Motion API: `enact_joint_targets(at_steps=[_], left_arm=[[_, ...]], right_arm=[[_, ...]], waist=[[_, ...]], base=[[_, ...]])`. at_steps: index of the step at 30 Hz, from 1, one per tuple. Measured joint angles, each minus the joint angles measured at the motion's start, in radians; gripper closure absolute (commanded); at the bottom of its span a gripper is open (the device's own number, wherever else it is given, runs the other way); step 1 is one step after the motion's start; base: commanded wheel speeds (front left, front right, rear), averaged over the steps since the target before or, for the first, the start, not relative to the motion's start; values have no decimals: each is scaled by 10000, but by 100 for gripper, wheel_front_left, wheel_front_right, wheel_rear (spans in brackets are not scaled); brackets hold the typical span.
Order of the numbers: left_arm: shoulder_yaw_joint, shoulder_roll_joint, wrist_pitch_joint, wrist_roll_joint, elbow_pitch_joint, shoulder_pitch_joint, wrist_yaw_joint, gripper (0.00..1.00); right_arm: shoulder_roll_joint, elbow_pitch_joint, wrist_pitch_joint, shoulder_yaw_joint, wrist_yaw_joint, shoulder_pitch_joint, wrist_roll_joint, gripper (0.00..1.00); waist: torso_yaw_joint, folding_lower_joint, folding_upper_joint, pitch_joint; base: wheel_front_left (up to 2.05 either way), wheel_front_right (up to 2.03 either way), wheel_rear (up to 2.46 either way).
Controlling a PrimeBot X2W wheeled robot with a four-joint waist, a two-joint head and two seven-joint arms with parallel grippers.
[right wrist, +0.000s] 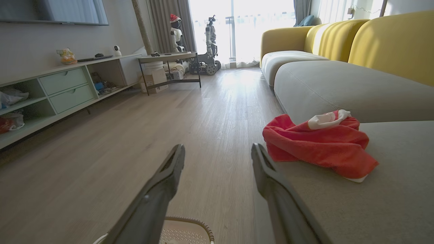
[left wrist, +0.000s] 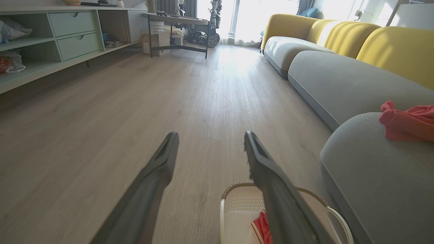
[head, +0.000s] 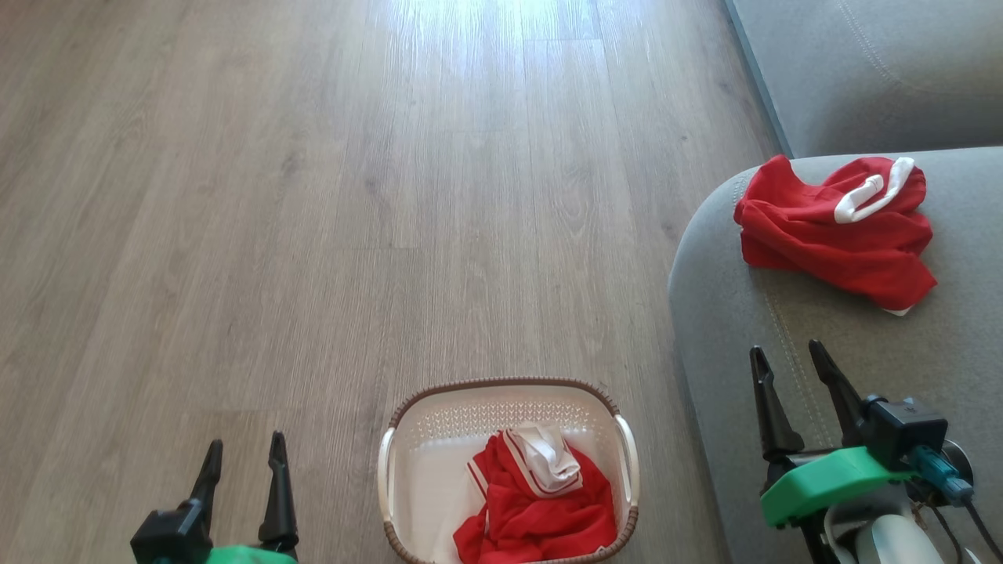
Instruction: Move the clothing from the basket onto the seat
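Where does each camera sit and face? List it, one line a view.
Head view: on the head, looking down at floor, basket and seat; left hand and right hand show, open.
Left wrist view: on the left wrist, facing along the floor; own fingers show.
Right wrist view: on the right wrist, facing likewise; own fingers show.
Shared: all three see the red garment on the seat.

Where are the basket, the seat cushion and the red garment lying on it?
basket [head: 505, 382], head view, far woven-look rim.
seat cushion [head: 713, 313], head view, bare grey rounded edge.
red garment [head: 823, 235], head view, middle of its fabric.
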Motion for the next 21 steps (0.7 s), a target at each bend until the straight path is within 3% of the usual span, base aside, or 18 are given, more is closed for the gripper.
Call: enact_joint_targets(at_steps=[21], left_arm=[[291,-111,0,163,293,86,-265,0]], right_arm=[[2,127,-44,61,0,1,61,0]], waist=[[81,0,0,2]], base=[[0,0,0]])
